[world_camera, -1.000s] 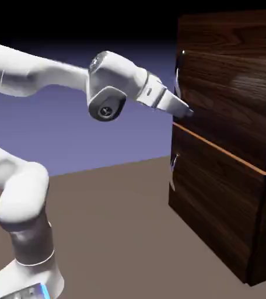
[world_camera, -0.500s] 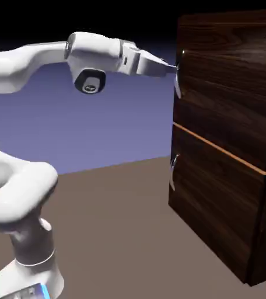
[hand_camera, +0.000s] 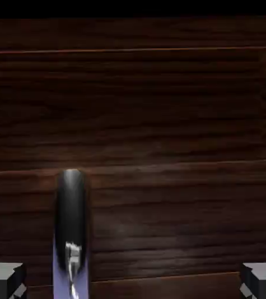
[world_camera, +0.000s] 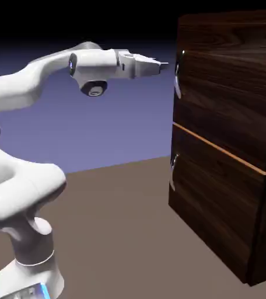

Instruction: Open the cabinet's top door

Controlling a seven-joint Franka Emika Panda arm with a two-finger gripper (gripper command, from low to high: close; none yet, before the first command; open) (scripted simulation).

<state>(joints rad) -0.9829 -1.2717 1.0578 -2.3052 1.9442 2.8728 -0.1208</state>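
Observation:
The cabinet (world_camera: pixel 228 146) of dark glossy wood stands at the right of the exterior view. Its top door (world_camera: pixel 228 87) is shut, with a small silvery handle (world_camera: pixel 177 82) near its left edge. My gripper (world_camera: pixel 164 64) points level at the door's upper left corner, a short gap left of the handle's top. In the hand view the handle (hand_camera: pixel 71 233) rises as a dark bar left of the middle, just inside the left fingertip (hand_camera: pixel 1 279). The right fingertip (hand_camera: pixel 262 279) sits far across. The gripper (hand_camera: pixel 132 281) is open and holds nothing.
The lower door (world_camera: pixel 217 204) has its own small handle (world_camera: pixel 173 163) and is shut under a thin orange line. The brown floor (world_camera: pixel 118 233) spreads before the cabinet. My white arm (world_camera: pixel 30 93) arches in from the left.
The hand has risen from the line between the doors to the height of the top handle, levelled out, and drawn back slightly from the door. The jaws stayed open.

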